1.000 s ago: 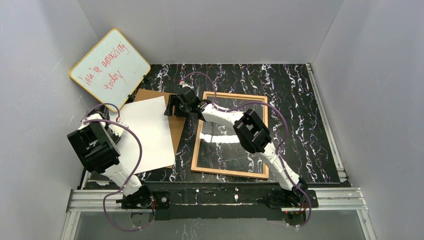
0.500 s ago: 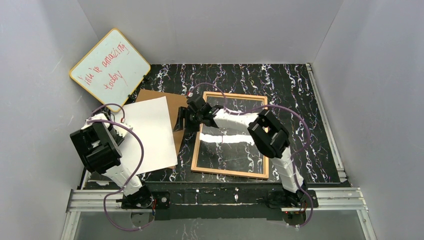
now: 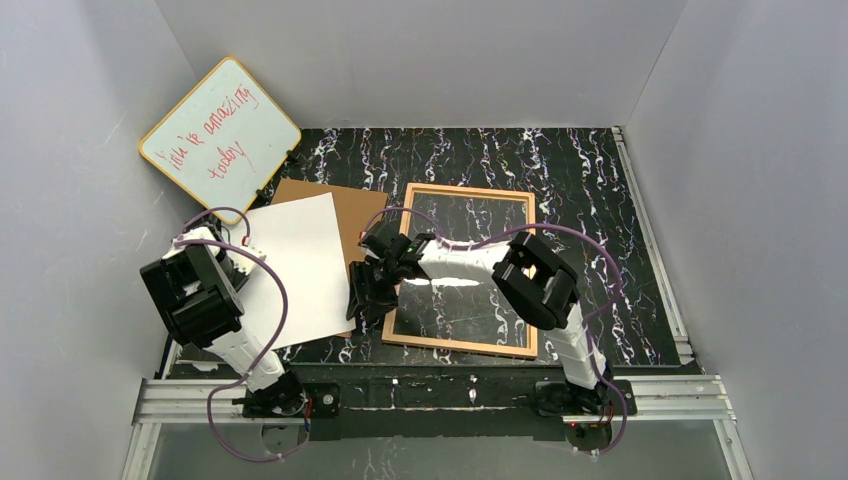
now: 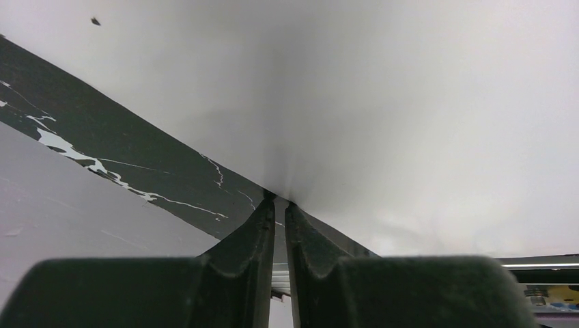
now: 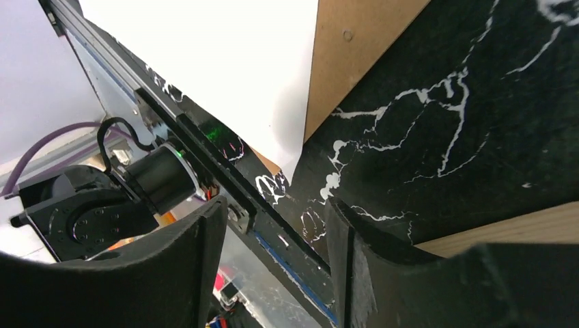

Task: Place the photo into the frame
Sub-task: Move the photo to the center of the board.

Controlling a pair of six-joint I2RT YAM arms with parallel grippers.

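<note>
Two claws, one sheet. Your left claw (image 4: 280, 201) is pinched narrow on the photo (image 3: 295, 265), which lies white side up over the backing board (image 3: 345, 205) near the tabletop's left edge, beside the frame (image 3: 460, 346). Your right claw (image 5: 276, 208) hangs wide and empty by the photo's near corner. Risk: uneven pulls crease the print or drag the board along.

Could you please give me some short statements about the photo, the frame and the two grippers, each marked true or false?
1. The photo lies white side up. True.
2. The photo is inside the frame. False: it lies outside it, partly over the brown backing board.
3. The left gripper pinches the photo's edge. True.
4. The right gripper holds the frame. False: its jaws stand open and empty.
</note>
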